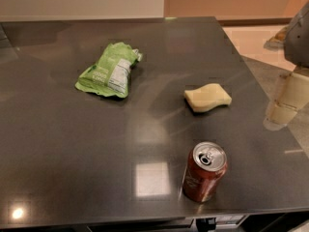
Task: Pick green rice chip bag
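Clearly crumpled, the green rice chip bag (110,70) lies on the dark grey table (72,153), toward its far left, label panel up and nothing touching it. Well apart to its right sits the pale yellow wavy sponge (208,97), and near the front edge a dark red soda can (204,171) stands upright. What seems to be the gripper (286,100) hangs at the view's right edge, beyond the sponge; whether it is open or closed I cannot tell.
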